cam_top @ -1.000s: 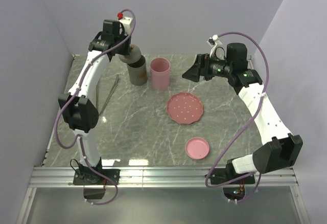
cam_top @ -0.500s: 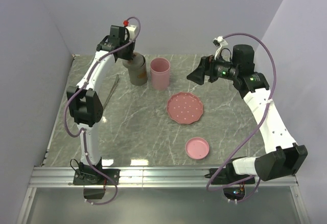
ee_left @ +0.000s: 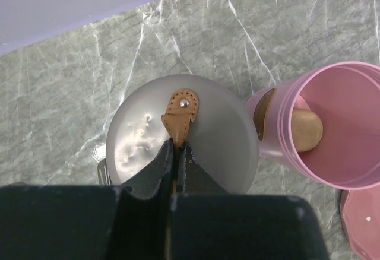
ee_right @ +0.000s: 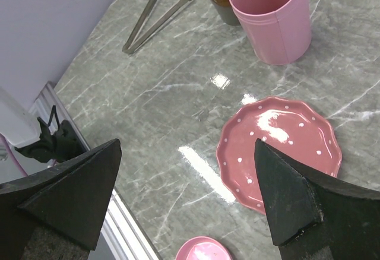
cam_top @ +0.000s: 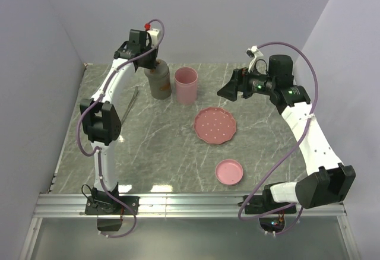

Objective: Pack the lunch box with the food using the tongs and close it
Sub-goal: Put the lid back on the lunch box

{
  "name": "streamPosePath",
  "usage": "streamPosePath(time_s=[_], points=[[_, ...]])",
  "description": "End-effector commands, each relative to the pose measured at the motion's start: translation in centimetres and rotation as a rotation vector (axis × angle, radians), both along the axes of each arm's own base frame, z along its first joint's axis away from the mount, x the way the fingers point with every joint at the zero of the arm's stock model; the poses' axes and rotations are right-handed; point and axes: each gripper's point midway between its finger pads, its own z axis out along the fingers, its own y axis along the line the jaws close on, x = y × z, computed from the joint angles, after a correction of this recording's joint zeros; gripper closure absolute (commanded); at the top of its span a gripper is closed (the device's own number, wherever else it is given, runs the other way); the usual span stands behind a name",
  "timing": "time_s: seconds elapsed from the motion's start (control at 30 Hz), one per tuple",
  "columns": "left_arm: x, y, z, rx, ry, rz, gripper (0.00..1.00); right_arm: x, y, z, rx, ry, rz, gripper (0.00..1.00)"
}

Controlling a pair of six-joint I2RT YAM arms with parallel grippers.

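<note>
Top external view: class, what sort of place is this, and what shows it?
Probably a robot test cell, not a kitchen: left arm and right arm bolted to a metal rail at a marble-look table, boxed in by plain lilac walls.

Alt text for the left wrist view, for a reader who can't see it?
The left gripper is shut on the tan tab of a grey lid, seen from above. To the right stands an open pink cup with a beige piece inside, all on a grey marble table.
</note>
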Motion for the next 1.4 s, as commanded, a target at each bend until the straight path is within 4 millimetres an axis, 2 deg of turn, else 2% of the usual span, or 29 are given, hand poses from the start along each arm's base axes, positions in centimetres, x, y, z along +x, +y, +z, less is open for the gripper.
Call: streamPosePath(time_s=[0.0, 0.5, 0.63, 0.7, 0.77, 0.97, 1.1, 1.17, 1.37], points=[[0.7, -0.9, 1.5, -0.029, -0.043, -0.02, 0.98, 0.3, -0.1, 0.8, 0.014, -0.037, 0.01, 0.0], [0.2, -1.2, -1.4, 0.017, 0.009, -0.013, 0.98, 0.4, -0.5, 0.2, 0.031, -0.008, 0.013, 0.0], [-0.4, -1.2, -2.8, 0.024, 0.033, -0.015, 0.98, 0.5, -0.8, 0.1, 0.032, -0.007, 0.011, 0.0], [-0.5, -1.4, -2.7, 0.02, 0.026, -0.018, 0.98, 0.6, -0.9, -0.1, 0.03, -0.003, 0.01, 0.0], [-0.9, -1.5, -3.6, 0.028, 0.043, -0.021, 0.98, 0.6, -0.9, -0.2, 0.032, 0.001, 0.011, 0.0], [-1.5, -1.7, -4.8, 0.02, 0.076, -0.028, 0.98, 0.7, -1.0, -0.2, 0.037, 0.014, 0.011, 0.0], [-1.6, -1.5, -4.9, 0.022, 0.083, -0.025, 0.98, 0.5, -1.1, -0.1, 0.038, 0.015, 0.013, 0.0], [-1.8, -1.6, -4.9, -0.031, 0.108, -0.002, 0.98, 0.6, -1.2, -0.1, 0.04, 0.017, 0.007, 0.0], [-2.8, -0.8, -7.0, -0.045, 0.176, 0.0, 0.98, 0.5, -1.4, 0.1, 0.047, 0.017, 0.01, 0.0]])
